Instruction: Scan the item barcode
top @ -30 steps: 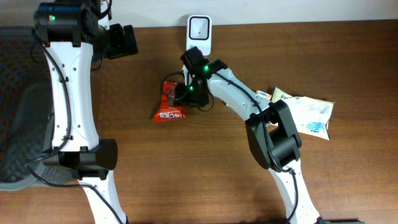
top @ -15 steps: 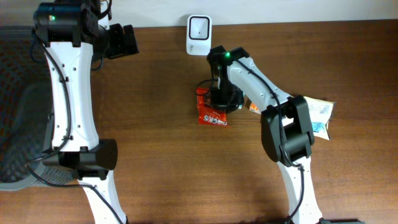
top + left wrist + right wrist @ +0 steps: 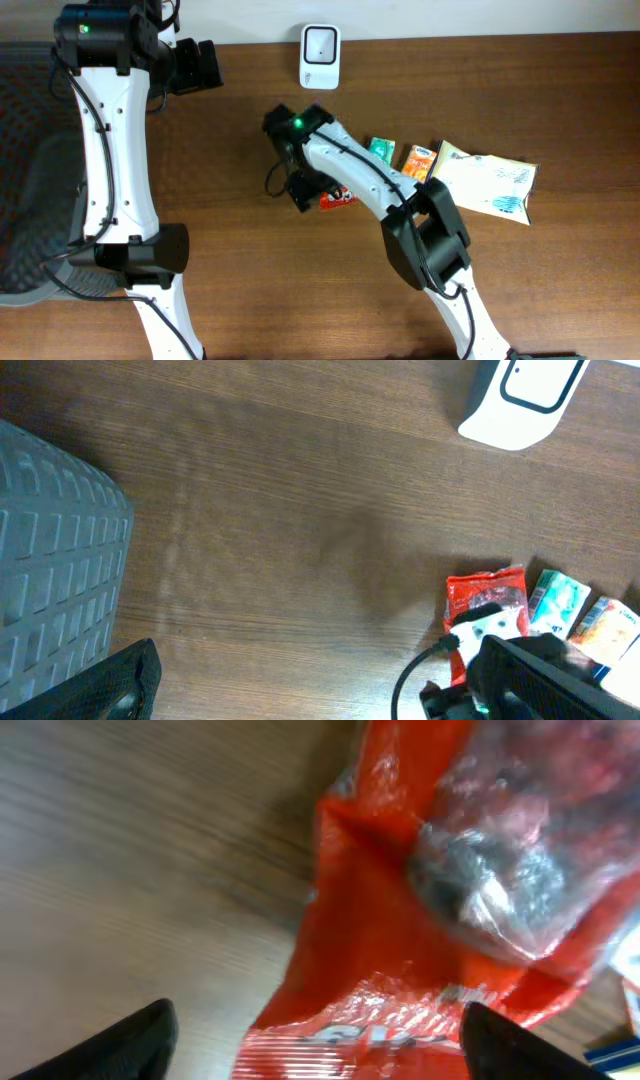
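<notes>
**Red snack packet lay on the table beneath the spread right gripper**

The red snack packet (image 3: 340, 197) rested flat on the wooden table (image 3: 250, 260) near the middle, in front of the white barcode scanner (image 3: 320, 43) and well apart from it. In the overhead view the right arm covered most of the packet. In the right wrist view its crinkled red film and clear window (image 3: 430, 870) filled the middle and right of the frame.

The right gripper (image 3: 300, 188) hung low over the packet's left end. Its fingers (image 3: 140, 1040) were spread wide and released, with bare wood showing between the left finger and the packet's edge. Nothing was clamped between them.

The left gripper (image 3: 195, 65) was at the far left corner of the table, away from every item. Its fingers (image 3: 120, 680) were parted and empty. Its camera looked across the wood to the scanner (image 3: 520, 395) and the red packet (image 3: 485, 600).

To the right of the red packet lay a small green packet (image 3: 381, 150), then an orange packet (image 3: 417, 160) just beside it. Beyond them was a white pouch with blue print (image 3: 490, 180). A grey gridded basket (image 3: 25, 200) sat on the table's left side
</notes>
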You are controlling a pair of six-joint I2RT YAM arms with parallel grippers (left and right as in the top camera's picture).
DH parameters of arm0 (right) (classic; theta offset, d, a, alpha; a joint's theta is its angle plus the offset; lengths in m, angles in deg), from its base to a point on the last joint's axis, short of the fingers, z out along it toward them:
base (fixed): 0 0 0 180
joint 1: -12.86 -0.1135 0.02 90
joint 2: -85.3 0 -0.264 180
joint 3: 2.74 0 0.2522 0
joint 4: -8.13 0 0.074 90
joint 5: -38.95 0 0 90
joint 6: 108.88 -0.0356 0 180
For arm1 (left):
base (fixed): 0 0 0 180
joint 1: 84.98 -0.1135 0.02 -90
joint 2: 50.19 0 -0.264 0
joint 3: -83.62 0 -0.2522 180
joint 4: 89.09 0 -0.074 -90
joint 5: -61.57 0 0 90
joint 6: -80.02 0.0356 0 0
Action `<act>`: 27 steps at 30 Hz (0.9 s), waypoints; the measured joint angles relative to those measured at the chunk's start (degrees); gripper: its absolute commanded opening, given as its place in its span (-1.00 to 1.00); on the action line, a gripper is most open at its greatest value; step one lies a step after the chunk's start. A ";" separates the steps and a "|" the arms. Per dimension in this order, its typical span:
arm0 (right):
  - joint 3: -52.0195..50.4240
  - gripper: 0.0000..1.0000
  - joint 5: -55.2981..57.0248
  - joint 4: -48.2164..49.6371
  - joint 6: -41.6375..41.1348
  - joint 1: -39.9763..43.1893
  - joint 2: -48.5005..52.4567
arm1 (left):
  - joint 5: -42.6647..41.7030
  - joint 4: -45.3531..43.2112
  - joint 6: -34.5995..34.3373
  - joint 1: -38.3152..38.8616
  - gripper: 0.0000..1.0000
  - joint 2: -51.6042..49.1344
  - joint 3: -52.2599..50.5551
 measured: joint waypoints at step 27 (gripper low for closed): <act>1.62 -0.92 -61.00 2.73 13.18 21.99 -0.52 | 0.00 0.00 0.00 0.00 0.98 0.00 0.00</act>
